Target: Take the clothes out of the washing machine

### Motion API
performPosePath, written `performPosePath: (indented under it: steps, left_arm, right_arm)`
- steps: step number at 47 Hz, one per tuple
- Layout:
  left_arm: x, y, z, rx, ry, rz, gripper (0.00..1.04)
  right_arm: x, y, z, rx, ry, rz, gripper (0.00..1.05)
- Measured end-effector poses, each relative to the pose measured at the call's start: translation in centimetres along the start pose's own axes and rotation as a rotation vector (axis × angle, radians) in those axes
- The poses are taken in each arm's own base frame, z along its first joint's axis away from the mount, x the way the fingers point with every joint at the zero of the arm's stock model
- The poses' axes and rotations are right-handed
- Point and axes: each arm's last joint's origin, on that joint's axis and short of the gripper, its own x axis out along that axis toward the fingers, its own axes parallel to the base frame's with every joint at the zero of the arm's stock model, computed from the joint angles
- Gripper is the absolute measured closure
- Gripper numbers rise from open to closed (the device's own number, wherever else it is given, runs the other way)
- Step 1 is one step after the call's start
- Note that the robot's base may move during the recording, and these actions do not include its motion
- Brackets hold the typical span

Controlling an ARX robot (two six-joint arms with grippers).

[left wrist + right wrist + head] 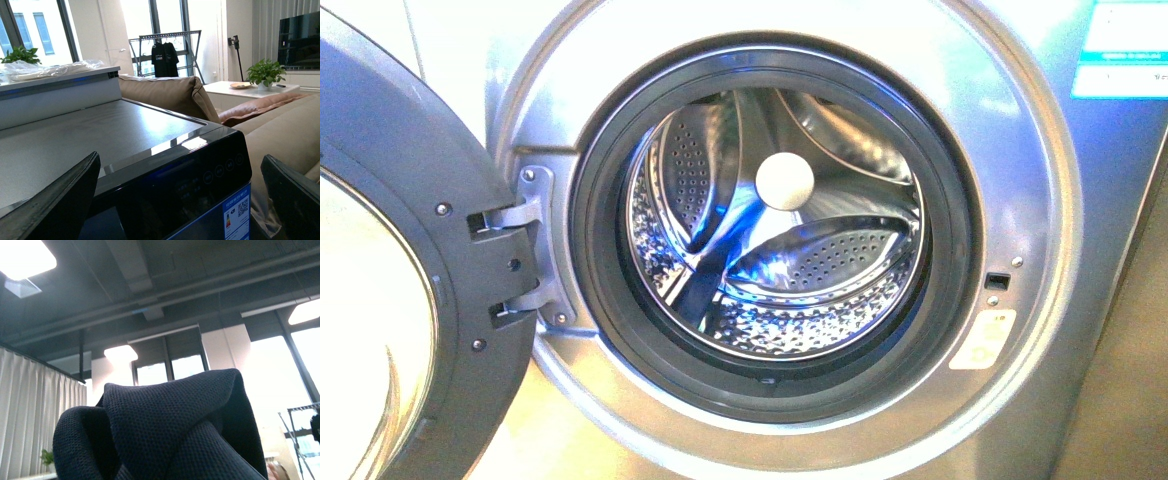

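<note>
Bunched clothes (165, 425) (washing machine (1020, 230) open)

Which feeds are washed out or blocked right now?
Front view: glare bleaches the washer front and door glass, yet the drum reads sharp under blue reflections. Left wrist view: windows blown out, a bright patch on the washer top. Right wrist view: dark garment blocks the lower half, under a blown-out lamp.

The front view is overexposed: the washing machine (1020, 200) blooms white across its front, with blue glints in the drum (820, 262). Daylight from the windows (137, 20) blows out the left wrist view. The right wrist view is dim, the clothes (165, 430) backlit.
</note>
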Motion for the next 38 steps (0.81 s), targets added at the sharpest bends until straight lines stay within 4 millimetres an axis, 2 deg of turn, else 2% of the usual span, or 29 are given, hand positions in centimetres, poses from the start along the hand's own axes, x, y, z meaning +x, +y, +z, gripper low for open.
performPosePath:
  steps: [3,8,12,13,22,24,30,35,38]
  left_arm:
    - [0.0,0.0,0.0,0.0,0.0,0.0,0.06]
    - [0.0,0.0,0.0,0.0,0.0,0.0,0.07]
    - [0.0,0.0,0.0,0.0,0.0,0.0,0.07]
    - [0.0,0.0,0.0,0.0,0.0,0.0,0.07]
    - [0.0,0.0,0.0,0.0,0.0,0.0,0.07]
    - [0.0,0.0,0.0,0.0,0.0,0.0,0.07]
    - [0.0,0.0,0.0,0.0,0.0,0.0,0.07]
    - [0.0,0.0,0.0,0.0,0.0,0.0,0.07]
    - [0.0,0.0,0.0,0.0,0.0,0.0,0.07]
  right_arm:
    - [-0.5,-0.3,-0.5,-0.014,0.09,-0.006,0.98]
    - [-3.1,-0.8,-3.9,-0.008,0.332,0.017,0.98]
    - [-5.9,-2.3,-8.5,0.033,0.498,-0.014,0.98]
    - [-6.9,-3.0,-10.2,0.049,0.55,-0.039,0.98]
    - [-13.6,-6.4,-18.8,0.149,0.785,-0.166,0.98]
    - [-16.1,-7.0,-21.1,0.171,0.853,-0.197,0.98]
    - [-22.5,-7.1,-25.8,0.241,1.042,-0.251,0.98]
    - [-25.7,-6.6,-28.3,0.269,1.144,-0.273,0.98]
    - [-27.5,-6.4,-29.7,0.279,1.204,-0.295,0.86]
